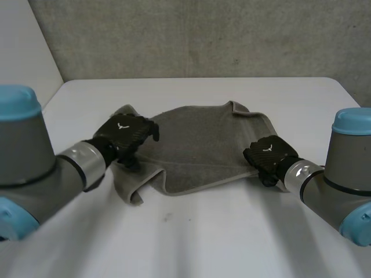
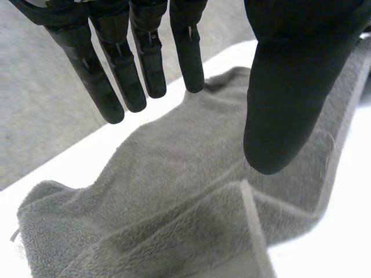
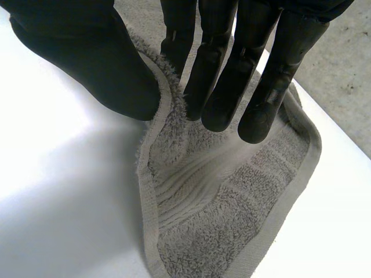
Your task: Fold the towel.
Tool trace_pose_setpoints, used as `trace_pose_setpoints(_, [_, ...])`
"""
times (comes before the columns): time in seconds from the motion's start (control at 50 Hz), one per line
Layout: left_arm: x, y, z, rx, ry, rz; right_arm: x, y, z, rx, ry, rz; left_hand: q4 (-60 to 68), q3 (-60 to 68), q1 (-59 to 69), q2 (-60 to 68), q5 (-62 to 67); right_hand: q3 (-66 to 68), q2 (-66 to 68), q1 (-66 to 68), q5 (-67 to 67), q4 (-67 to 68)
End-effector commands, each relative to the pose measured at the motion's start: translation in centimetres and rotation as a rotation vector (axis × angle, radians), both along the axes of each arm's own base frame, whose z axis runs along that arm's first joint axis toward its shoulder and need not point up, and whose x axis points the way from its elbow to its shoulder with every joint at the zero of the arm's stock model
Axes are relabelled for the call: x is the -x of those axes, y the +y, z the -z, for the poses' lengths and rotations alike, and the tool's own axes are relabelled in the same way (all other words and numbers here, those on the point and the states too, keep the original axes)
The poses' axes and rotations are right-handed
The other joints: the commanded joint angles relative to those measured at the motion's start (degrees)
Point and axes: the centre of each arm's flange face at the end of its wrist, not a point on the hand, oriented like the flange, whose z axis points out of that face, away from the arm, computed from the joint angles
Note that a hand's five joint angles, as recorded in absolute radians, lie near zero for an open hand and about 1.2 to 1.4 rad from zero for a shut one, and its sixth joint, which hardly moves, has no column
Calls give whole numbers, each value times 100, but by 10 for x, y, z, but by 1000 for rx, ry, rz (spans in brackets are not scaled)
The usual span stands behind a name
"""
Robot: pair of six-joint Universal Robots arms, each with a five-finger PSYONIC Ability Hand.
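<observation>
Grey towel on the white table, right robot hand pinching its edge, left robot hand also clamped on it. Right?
Not quite. The left robot hand is open, not clamped: the left wrist view shows its fingers straight above the towel, holding nothing. The rest stands: grey towel on the white table, right robot hand pinching its edge.

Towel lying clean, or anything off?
Grey terry towel isn't flat: its near corner by the left hand is bunched and flopped over itself, and a far corner is turned over. Right hand pinches the opposite edge.
</observation>
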Motion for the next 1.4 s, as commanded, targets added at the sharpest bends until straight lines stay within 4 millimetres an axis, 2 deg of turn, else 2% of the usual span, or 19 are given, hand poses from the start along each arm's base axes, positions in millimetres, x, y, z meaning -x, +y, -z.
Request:
trace_pose_setpoints(0.02, [13,28,16,71,2,-136,-1,2,2,-6,2,-3,389,380,361,386,395,1197,1256,2484,1349,1164])
trace_pose_setpoints(0.06, [17,35,33,71,-33,-203,-1,3,3,-9,3,-3,372,363,344,369,378,1197,1256,2484,1349,1164])
trace_pose_setpoints(0.18, [23,38,59,59,-90,-272,-1,4,4,-11,6,-6,456,447,428,453,462,1197,1256,2484,1349,1164])
trace_pose_setpoints(0.4, [29,34,84,23,-132,-271,-1,4,7,-10,7,-6,625,615,596,622,630,1197,1256,2484,1349,1164])
trace_pose_setpoints(0.64, [29,16,98,55,-142,-340,-1,4,9,-14,9,-9,1634,1624,1606,1631,1639,1197,1256,2484,1349,1164])
trace_pose_setpoints(0.88, [21,0,103,81,-140,-382,0,0,9,5,17,-1,3753,3744,3725,3750,3759,1197,1256,2484,1349,1164])
trace_pose_setpoints(0.92, [17,-3,102,91,-166,-385,0,-2,8,12,17,3,4925,4915,4896,4921,4930,1197,1256,2484,1349,1164])
trace_pose_setpoints(0.98, [14,-4,100,98,-180,-388,0,-4,3,25,13,8,4929,4919,4900,4926,4934,1197,1256,2484,1349,1164])
trace_pose_setpoints(1.04, [9,-5,90,128,-206,-385,0,-4,-2,33,10,7,4929,4919,4900,4926,4934,1197,1256,2484,1349,1164])
trace_pose_setpoints(1.08, [4,-2,64,191,-211,-377,0,-7,-16,69,-1,11,4929,4919,4900,4926,4934,1197,1256,2484,1349,1164])
trace_pose_setpoints(1.1, [4,-2,64,192,-211,-377,0,-7,-16,69,-1,11,4929,4919,4900,4926,4934,1197,1256,2484,1349,1164])
trace_pose_setpoints(1.14, [-2,6,28,275,-201,-364,6,-9,-41,95,-5,26,4929,4919,4900,4926,4934,1197,1256,2484,1349,1164])
trace_pose_setpoints(1.16, [-2,6,27,276,-201,-364,6,-9,-41,95,-5,26,4929,4919,4900,4926,4934,1197,1256,2484,1349,1164])
trace_pose_setpoints(1.18, [-5,13,6,323,-191,-346,11,-9,-54,94,8,34,4929,4919,4900,4926,4934,1197,1256,2484,1349,1164])
trace_pose_setpoints(1.2, [-5,13,6,324,-191,-345,11,-9,-54,94,8,35,4929,4919,4900,4926,4934,1197,1256,2484,1349,1164])
trace_pose_setpoints(1.24, [-12,28,-32,410,-184,-292,23,-5,-76,73,47,40,4929,4919,4900,4926,4934,1197,1256,2484,1349,1164])
trace_pose_setpoints(1.26, [-12,28,-32,410,-184,-291,23,-5,-77,73,47,40,4929,4919,4900,4926,4934,1197,1256,2484,1349,1164])
trace_pose_setpoints(1.3, [-22,39,-56,445,-206,-241,28,7,-104,90,75,24,4929,4919,4900,4926,4934,1197,1256,2484,1349,1164])
trace_pose_setpoints(1.4, [-39,44,-62,355,-286,-192,32,21,-123,114,129,-3,4929,4919,4900,4926,4934,1197,1256,2484,1349,1164])
